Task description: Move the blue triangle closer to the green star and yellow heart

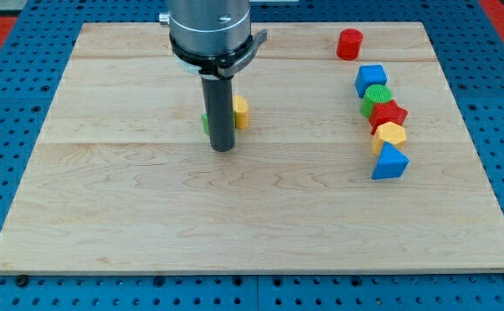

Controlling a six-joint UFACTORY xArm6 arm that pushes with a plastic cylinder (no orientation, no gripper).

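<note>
1. My tip [223, 149], a bare rod with no pincer to open or close, is resting just in front of the yellow heart [240, 112].
2. It is probably hiding most of the green star [205, 122].
3. The blue triangle [390, 162] is sitting well to the heart's right, touching a yellow block [391, 135]; pushing carelessly risks dragging that neighbour along.

The wooden board [130, 216] is pale tan with faint grain and 2 darker seam lines running across it. Around it, the blue pegboard [1, 181] is dotted with a regular grid of dark holes; red shows at the view's top corners. The rod is dark grey down to my tip [223, 150], under a silver-grey collar [210, 34]. Blocks: red cylinder [349, 44], blue cube [371, 79], green block [376, 96], red star [389, 114], yellow hexagon [391, 134], blue triangle [390, 162], yellow heart [240, 112], and a green sliver [205, 123] beside the rod.
</note>
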